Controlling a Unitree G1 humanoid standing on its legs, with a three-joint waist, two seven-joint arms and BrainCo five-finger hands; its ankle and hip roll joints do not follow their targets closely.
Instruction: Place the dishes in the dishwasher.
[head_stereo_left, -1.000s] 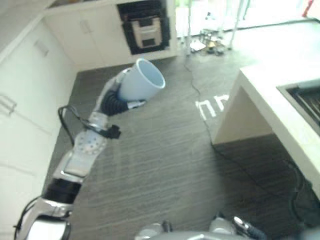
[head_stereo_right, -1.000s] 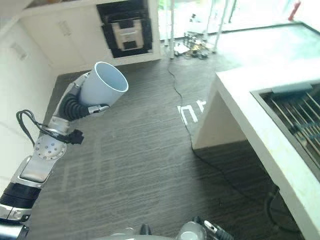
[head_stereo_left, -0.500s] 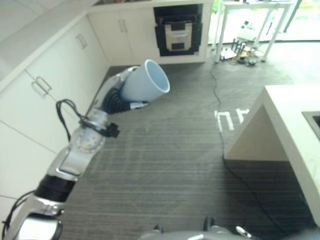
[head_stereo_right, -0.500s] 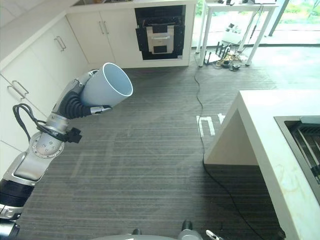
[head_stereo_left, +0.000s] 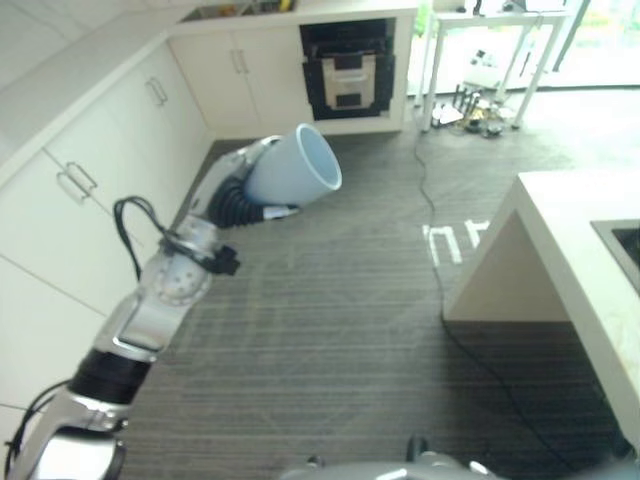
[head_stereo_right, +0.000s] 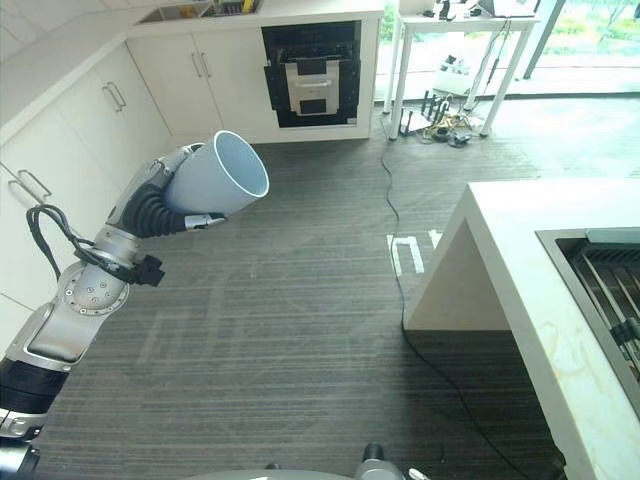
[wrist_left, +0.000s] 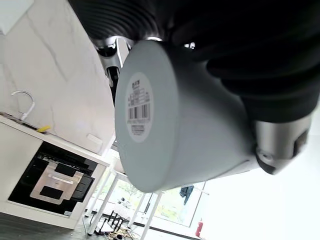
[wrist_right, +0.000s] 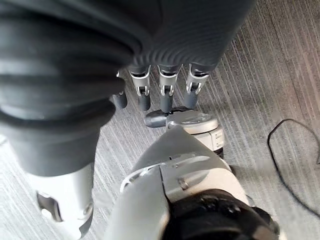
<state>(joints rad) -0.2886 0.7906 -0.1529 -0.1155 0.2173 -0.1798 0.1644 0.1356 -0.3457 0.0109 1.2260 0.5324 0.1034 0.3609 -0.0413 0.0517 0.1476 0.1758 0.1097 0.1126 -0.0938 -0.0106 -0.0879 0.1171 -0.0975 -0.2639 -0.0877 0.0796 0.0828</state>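
**Inspector:** State of the load?

**Assistant:** The left hand (head_stereo_right: 160, 195) is clamped round a pale blue cup (head_stereo_right: 215, 177), held in the air above the dark floor (head_stereo_right: 300, 330), mouth tilted up and to the right. The left wrist view shows the cup's labelled base with the hand wrapped over its side. The right hand (wrist_right: 162, 87) hangs with fingers straight, holding nothing.

**Inspector:** Risks?

**Assistant:** The grip sits on a smooth tapered wall; a jolt could let the cup slide out and break on the floor. How much finger contact there is, I cannot judge well.

**Inspector:** Clearances?

**Assistant:** White cabinets (head_stereo_right: 60, 150) run close along the left arm's side, so an outward swing could clip them. The counter corner (head_stereo_right: 470, 200) juts in on the right. Between them the floor lies open to the dark dishwasher opening (head_stereo_right: 312, 72), though a cable (head_stereo_right: 395, 225) trails across it.
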